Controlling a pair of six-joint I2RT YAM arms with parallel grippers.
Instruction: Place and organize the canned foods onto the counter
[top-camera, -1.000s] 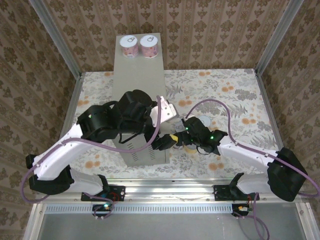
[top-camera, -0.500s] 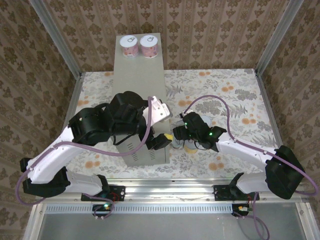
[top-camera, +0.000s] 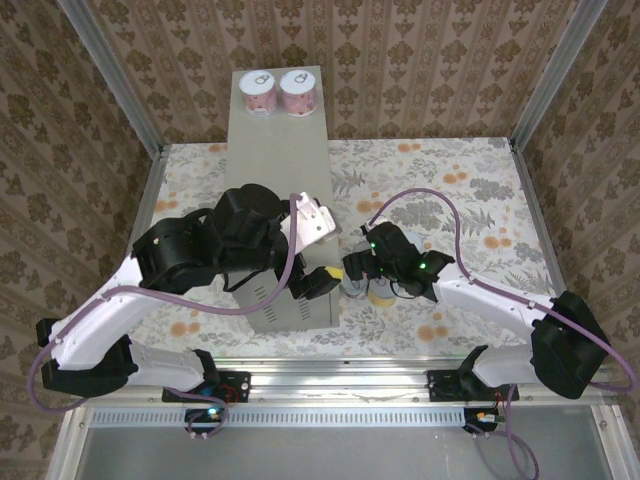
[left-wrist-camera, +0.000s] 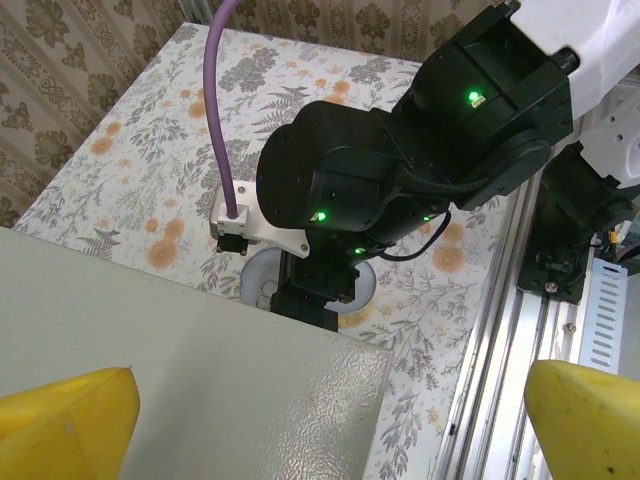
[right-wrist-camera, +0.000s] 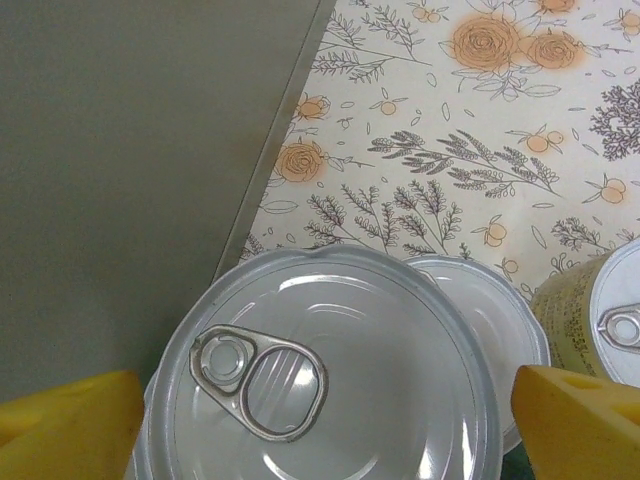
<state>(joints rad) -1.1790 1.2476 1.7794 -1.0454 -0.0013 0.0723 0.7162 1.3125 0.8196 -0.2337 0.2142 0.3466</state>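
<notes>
The counter (top-camera: 275, 150) is a tall grey box; its flat top (left-wrist-camera: 200, 380) fills the lower left of the left wrist view. Two pink cans (top-camera: 258, 93) (top-camera: 298, 90) stand at its far end. My left gripper (top-camera: 320, 283) (left-wrist-camera: 330, 420) hangs open over the counter's near right corner, nothing between its yellow fingertips (left-wrist-camera: 65, 425). My right gripper (top-camera: 356, 270) (right-wrist-camera: 330, 420) is open just above a can with a pull-tab lid (right-wrist-camera: 320, 370), its fingers on either side of the can. A second lid (right-wrist-camera: 495, 320) and a yellow-labelled can (right-wrist-camera: 590, 310) (top-camera: 381, 296) sit beside it on the floral floor.
The cans on the floor stand tight against the counter's right side wall (right-wrist-camera: 130, 150). The right arm's black wrist (left-wrist-camera: 400, 170) hides most of them from the left wrist camera. A metal rail (top-camera: 330, 375) runs along the near edge. Floral floor (top-camera: 450, 190) stretches to the right.
The left arm has moved only slightly to the left, its gripper still at the counter's near right corner. The right gripper has risen slightly, still over the cans beside the counter.
</notes>
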